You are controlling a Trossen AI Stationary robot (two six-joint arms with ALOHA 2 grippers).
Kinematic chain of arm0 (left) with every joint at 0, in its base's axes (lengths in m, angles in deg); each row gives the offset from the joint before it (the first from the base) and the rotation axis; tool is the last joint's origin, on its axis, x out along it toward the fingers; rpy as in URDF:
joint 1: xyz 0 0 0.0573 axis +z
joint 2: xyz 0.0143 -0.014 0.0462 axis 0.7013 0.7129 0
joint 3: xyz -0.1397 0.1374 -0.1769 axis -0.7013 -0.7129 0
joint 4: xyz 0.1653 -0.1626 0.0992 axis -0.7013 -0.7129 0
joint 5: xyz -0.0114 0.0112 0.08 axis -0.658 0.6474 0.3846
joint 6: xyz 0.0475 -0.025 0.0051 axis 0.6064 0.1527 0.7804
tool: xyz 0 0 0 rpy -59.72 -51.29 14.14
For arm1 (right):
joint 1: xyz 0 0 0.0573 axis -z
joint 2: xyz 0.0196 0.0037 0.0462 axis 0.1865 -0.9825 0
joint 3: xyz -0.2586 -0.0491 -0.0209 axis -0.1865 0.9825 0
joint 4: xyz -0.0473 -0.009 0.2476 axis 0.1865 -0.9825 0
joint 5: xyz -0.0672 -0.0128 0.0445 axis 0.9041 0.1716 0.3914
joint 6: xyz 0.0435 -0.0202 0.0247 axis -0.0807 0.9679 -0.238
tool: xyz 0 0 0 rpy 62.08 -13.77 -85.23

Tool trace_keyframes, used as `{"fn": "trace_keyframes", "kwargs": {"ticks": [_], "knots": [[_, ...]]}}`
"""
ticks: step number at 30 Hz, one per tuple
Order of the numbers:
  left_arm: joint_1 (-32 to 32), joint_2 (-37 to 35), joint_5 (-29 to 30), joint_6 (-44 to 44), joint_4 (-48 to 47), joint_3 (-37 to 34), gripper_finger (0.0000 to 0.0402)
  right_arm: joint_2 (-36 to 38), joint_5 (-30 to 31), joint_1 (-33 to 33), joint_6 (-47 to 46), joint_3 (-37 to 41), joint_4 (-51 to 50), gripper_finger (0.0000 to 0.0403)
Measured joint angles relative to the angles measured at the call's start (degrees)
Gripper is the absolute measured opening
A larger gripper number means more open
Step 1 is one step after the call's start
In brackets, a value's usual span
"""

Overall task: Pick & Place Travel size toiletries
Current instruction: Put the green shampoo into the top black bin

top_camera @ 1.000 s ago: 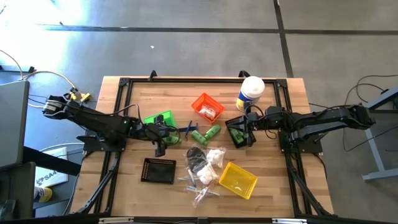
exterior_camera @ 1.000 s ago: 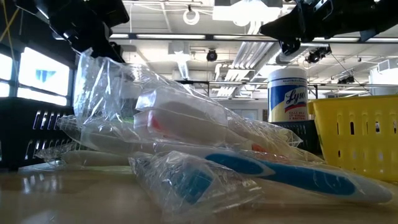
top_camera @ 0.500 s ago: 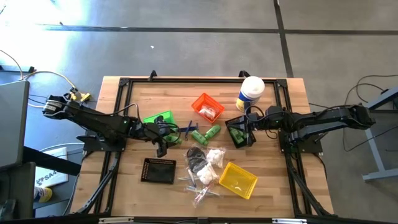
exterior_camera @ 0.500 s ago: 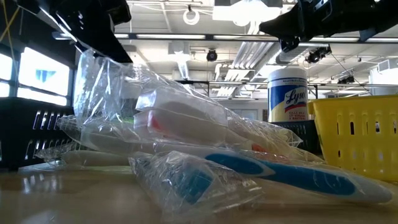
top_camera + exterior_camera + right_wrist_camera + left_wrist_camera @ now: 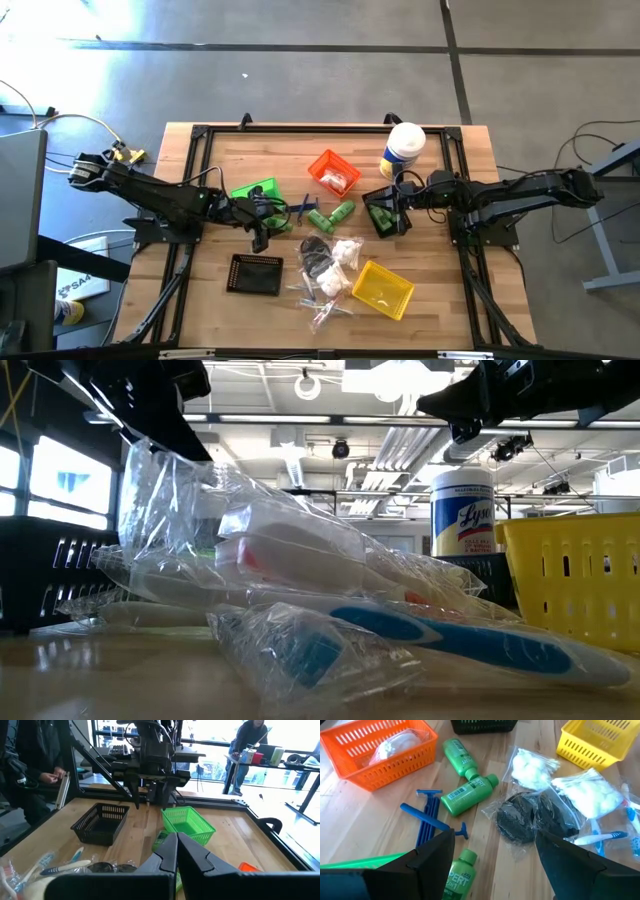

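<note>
Left wrist view shows your left hand spread wide and empty over a green bottle, lined up to grasp it; your right hand waits closed, empty.

Glossy green plastic bottles, crinkly clear wrappers, wood-grain table.
</note>
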Motion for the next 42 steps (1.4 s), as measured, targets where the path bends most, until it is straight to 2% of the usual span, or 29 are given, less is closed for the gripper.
{"fn": "trace_keyframes", "kwargs": {"ticks": [9, 13, 19, 26, 28, 37, 42], "knots": [[0.0, 0.0, 0.41, -0.18, 1.37, 0.0, 0.0273, 0.0, 0.0, 0.02, -0.07, 0.0, -0.01, 0.0002], [0.02, 0.02, 0.42, 0.62, -0.85, 0.0, 0.0273, 0.0, -0.01, 0.02, -0.14, 0.0, 0.0, 0.0002], [0.04, 0.02, 0.7, 5.92, -1.45, 1.08, 0.0273, 0.0, 0.0, 0.01, -0.22, 0.0, 0.08, 0.0002], [0.18, 0.26, 2.94, 9.14, -8.61, 3.76, 0.0273, 0.0, -0.02, 0.0, -0.57, 0.0, 0.66, 0.0002], [1.29, 1.59, 2.81, 9.16, -9.77, 4.21, 0.0273, 0.0, -0.02, 0.02, -0.55, 0.0, 0.66, 0.0002], [7.65, 13.28, -7.16, 11.98, -13.87, 7.96, 0.0273, 0.0, -0.01, 0.02, -0.5, 0.0, 1.07, 0.0002], [7.87, 17.24, -8.11, 12.62, -17.4, 9.71, 0.0273, 0.0, -0.01, 0.02, -0.09, 0.0, 1.01, 0.0002]]}}
